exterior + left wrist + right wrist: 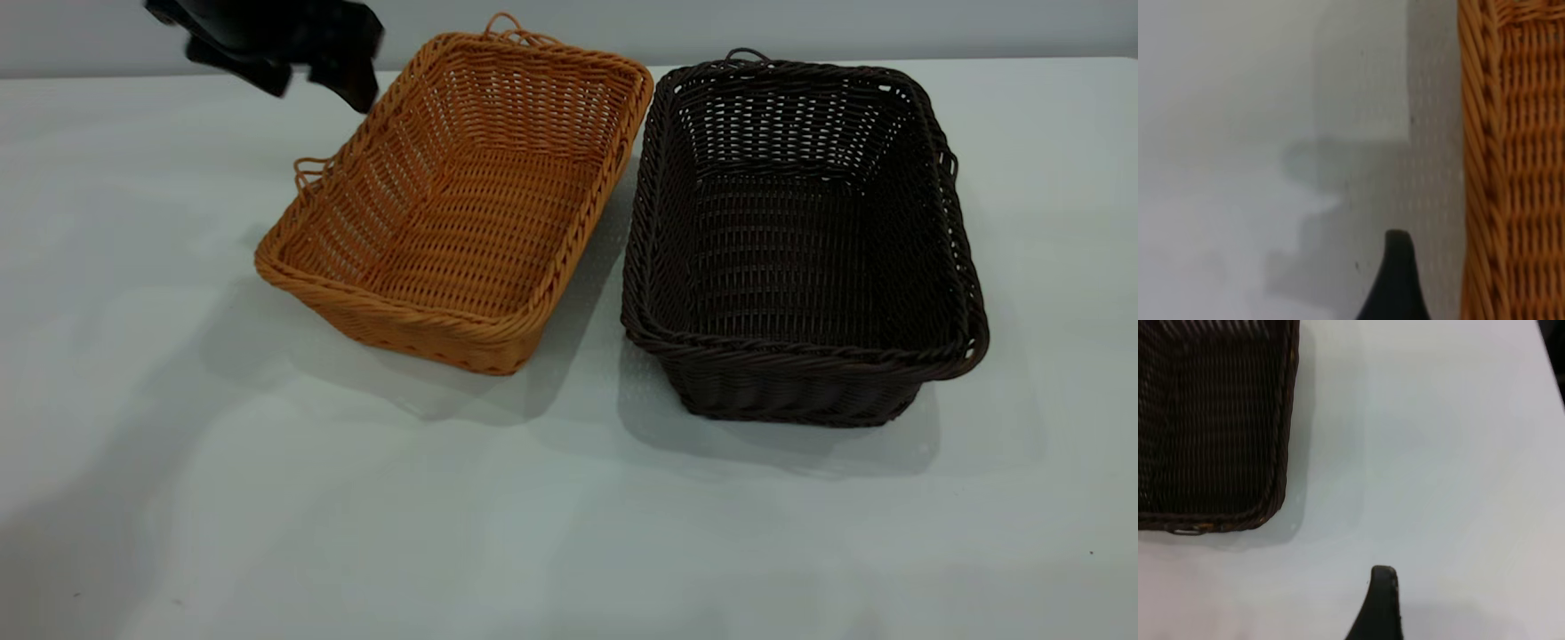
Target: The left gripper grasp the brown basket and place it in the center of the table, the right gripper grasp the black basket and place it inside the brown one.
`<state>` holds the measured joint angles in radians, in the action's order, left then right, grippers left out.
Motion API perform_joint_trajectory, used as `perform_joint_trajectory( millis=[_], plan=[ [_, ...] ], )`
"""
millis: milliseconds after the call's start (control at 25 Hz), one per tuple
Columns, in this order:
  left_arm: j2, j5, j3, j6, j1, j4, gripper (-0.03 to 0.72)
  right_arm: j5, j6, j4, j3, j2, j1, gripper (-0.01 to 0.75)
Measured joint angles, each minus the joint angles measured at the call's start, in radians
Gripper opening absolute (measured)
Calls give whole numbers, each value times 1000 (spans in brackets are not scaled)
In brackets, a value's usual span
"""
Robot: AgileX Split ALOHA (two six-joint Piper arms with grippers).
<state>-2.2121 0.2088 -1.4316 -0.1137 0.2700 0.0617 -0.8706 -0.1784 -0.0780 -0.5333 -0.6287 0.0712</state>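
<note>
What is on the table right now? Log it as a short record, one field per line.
brown basket: upright on the table, left of centre, turned at an angle, empty
black basket: upright to its right, apart from it by a narrow gap, empty
left gripper: above the table beside the brown basket's far left rim, holding nothing
right gripper: one fingertip seen over bare table near a corner of the black basket, holding nothing
nesting: not yet done

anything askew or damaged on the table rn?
No damage or spills. The brown basket sits skewed, rotated relative to the square-set black basket; both are upright, empty, side by side. The left gripper hovers by the brown basket's far left corner.
</note>
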Motion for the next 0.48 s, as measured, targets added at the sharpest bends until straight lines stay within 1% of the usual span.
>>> perform_joint_trajectory(
  millis=[320, 400, 480],
  plan=[
    [-151, -9, -112, -1, 1, 0, 566, 152, 22, 142, 0, -282, 0, 594],
    [-186, -18, -120, -1, 1, 0, 539, 197, 48, 213, 0, -359, 0, 594],
    [-209, -34, -123, -2, 2, 0, 469, 239, 91, 303, -5, -432, 0, 594]
  ],
)
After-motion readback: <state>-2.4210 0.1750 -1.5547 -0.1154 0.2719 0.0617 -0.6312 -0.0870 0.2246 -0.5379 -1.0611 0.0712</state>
